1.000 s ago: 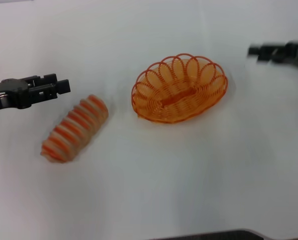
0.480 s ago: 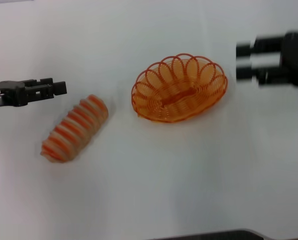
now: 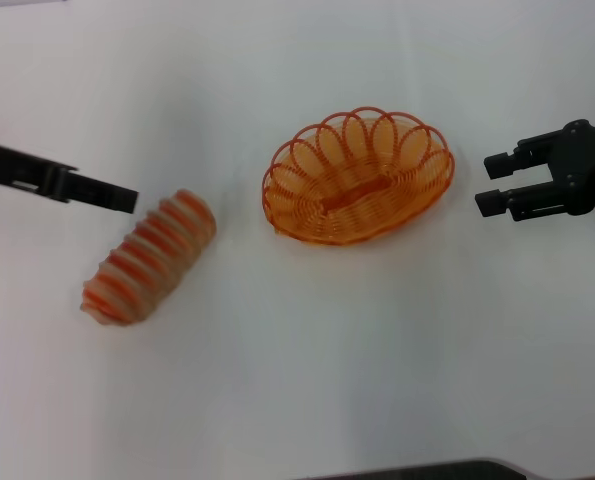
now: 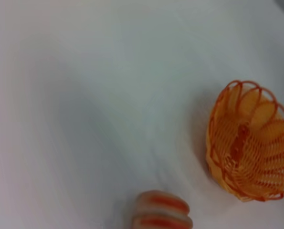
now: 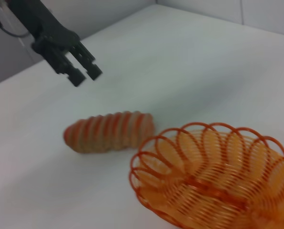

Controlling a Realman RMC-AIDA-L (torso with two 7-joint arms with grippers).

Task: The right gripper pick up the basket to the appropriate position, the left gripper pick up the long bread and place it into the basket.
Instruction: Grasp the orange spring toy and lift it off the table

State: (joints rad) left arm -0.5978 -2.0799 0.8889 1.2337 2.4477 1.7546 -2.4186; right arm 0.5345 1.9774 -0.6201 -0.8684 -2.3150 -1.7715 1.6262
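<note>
The orange wire basket point(image 3: 358, 212) stands empty in the middle of the white table. The striped long bread point(image 3: 149, 258) lies to its left, apart from it. My left gripper point(image 3: 127, 197) hovers just left of the bread's far-right end, seen edge-on in the head view. The right wrist view shows the left gripper point(image 5: 84, 74) open and empty. My right gripper point(image 3: 493, 183) is open and empty, a short way to the right of the basket, its fingers pointing at it. The basket point(image 4: 249, 143) and the bread's end point(image 4: 162, 214) show in the left wrist view. The right wrist view shows the basket point(image 5: 213, 186) and the bread point(image 5: 110, 131).
The white table point(image 3: 307, 360) bears only the basket and the bread. A dark edge point(image 3: 427, 470) shows at the near side of the head view.
My right gripper has moved nearer, level with the basket's right end. My left gripper has turned edge-on and moved closer to the bread. Basket and bread have not moved.
</note>
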